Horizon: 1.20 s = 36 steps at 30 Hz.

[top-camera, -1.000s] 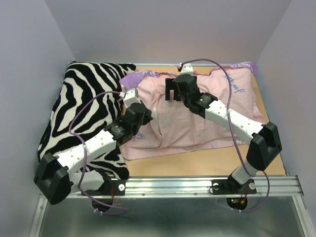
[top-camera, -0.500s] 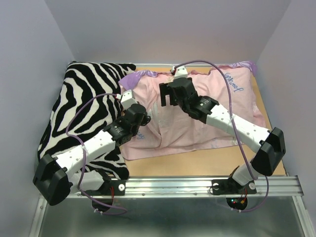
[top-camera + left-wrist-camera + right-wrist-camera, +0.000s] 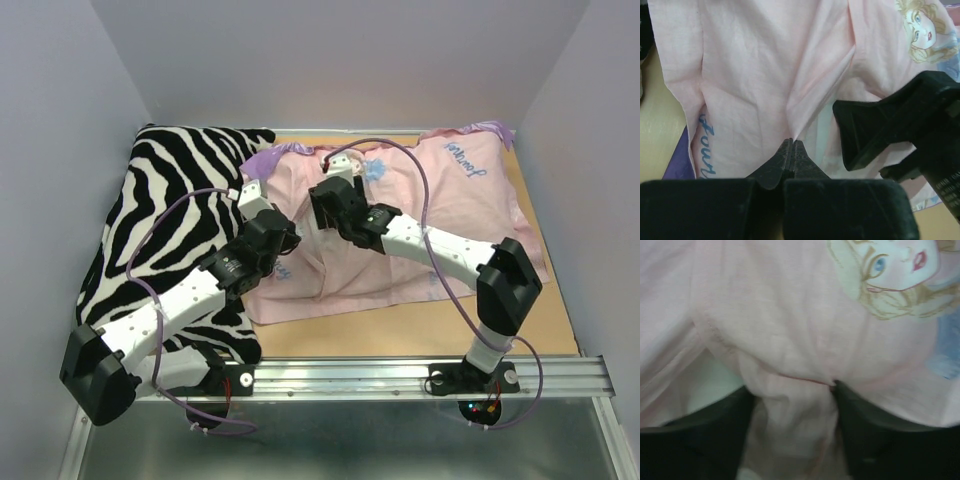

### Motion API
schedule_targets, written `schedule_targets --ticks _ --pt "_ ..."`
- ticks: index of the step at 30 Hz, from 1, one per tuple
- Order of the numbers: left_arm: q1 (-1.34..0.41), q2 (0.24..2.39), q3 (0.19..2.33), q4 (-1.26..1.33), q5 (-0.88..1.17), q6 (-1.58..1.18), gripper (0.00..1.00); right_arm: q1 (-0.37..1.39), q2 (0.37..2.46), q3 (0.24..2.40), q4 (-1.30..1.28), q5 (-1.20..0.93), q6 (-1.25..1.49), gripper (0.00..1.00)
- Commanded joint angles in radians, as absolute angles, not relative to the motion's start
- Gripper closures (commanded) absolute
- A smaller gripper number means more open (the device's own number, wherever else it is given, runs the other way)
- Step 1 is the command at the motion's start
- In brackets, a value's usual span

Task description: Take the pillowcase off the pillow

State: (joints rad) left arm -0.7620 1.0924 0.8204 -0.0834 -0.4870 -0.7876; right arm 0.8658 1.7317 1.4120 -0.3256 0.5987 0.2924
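The pillowcase lies spread across the table with its pale pink printed side up and a purple edge at the back left. The pillow is hidden inside it; a pale white patch shows beside a fold, and I cannot tell whether that is the pillow. My left gripper is shut on a pinch of the pink fabric near the case's left end. Just right of it, my right gripper presses down with a thick bunch of pillowcase filling the gap between its fingers.
A black-and-white zebra-striped cushion fills the left side, under the left arm. Bare wooden table shows in front of the pillowcase, then a metal rail. Grey walls close in the back and both sides.
My right gripper has moved left and down onto the pillowcase and is closing from wide open onto a bunch of it. The left gripper has kept its pinch and barely moved.
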Motion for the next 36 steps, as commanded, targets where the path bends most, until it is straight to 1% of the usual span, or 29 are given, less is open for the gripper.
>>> schedule_targets --ticks 1,2,4,5,7,10,13,15,17,20,21,22,23,24,25,26,27,28,30,33,36 --pt "-0.756 1.062 0.853 -0.127 -0.523 -0.791 1.0 0.767 1.729 1.372 -0.364 0.652 0.324 0.9" --pt "-0.753 1.058 0.841 -0.13 -0.529 -0.798 1.0 0.728 1.703 1.339 -0.365 0.619 0.334 0.99" --pt "-0.741 1.054 0.827 -0.133 -0.534 -0.814 1.0 0.614 1.634 1.31 -0.374 0.614 0.336 0.99" --pt "-0.738 1.046 0.818 -0.136 -0.535 -0.825 1.0 0.58 1.567 1.301 -0.38 0.617 0.334 0.99" --pt "-0.73 1.035 0.792 -0.147 -0.552 -0.868 1.0 0.482 1.513 1.281 -0.402 0.592 0.328 0.99" --pt "-0.709 1.012 0.74 -0.158 -0.572 -0.937 1.0 0.41 1.47 1.272 -0.426 0.592 0.324 0.99" --pt "-0.674 1.009 0.654 -0.075 -0.519 -0.956 1.0 0.4 1.489 1.272 -0.446 0.563 0.347 0.98" --pt "-0.672 1.051 0.611 -0.017 -0.461 -0.956 1.0 0.403 1.5 1.256 -0.445 0.456 0.363 0.98" --pt "-0.673 1.093 0.589 0.026 -0.427 -0.965 1.0 0.406 1.509 1.243 -0.445 0.437 0.377 0.97" --pt "-0.689 1.187 0.542 0.124 -0.361 -0.957 1.0 0.414 1.5 1.204 -0.443 0.417 0.379 0.93" --pt "-0.701 1.207 0.538 0.138 -0.357 -0.959 1.0 0.413 1.491 1.2 -0.443 0.402 0.377 0.87" --pt "-0.706 1.229 0.537 0.162 -0.353 -0.957 1.0 0.426 1.465 1.198 -0.445 0.402 0.374 0.79" --pt "-0.71 1.25 0.537 0.173 -0.347 -0.956 1.0 0.437 1.448 1.198 -0.445 0.4 0.37 0.69" --pt "-0.715 1.29 0.538 0.196 -0.336 -0.954 1.0 0.449 1.428 1.204 -0.445 0.4 0.359 0.48" --pt "-0.727 1.307 0.541 0.205 -0.333 -0.951 1.0 0.486 1.41 1.212 -0.445 0.4 0.353 0.4" --pt "-0.733 1.331 0.546 0.215 -0.33 -0.948 1.0 0.511 1.379 1.221 -0.445 0.402 0.342 0.33" --pt "-0.739 1.341 0.555 0.23 -0.324 -0.939 1.0 0.538 1.367 1.244 -0.446 0.437 0.328 0.23" --pt "-0.745 1.345 0.561 0.233 -0.321 -0.934 1.0 0.599 1.359 1.255 -0.448 0.457 0.318 0.2" --pt "-0.758 1.354 0.583 0.235 -0.319 -0.924 1.0 0.659 1.35 1.284 -0.456 0.506 0.296 0.16" --pt "-0.761 1.347 0.604 0.23 -0.31 -0.911 1.0 0.815 1.358 1.319 -0.489 0.56 0.284 0.15" --pt "-0.762 1.328 0.623 0.222 -0.304 -0.905 1.0 0.903 1.359 1.295 -0.503 0.586 0.284 0.14"
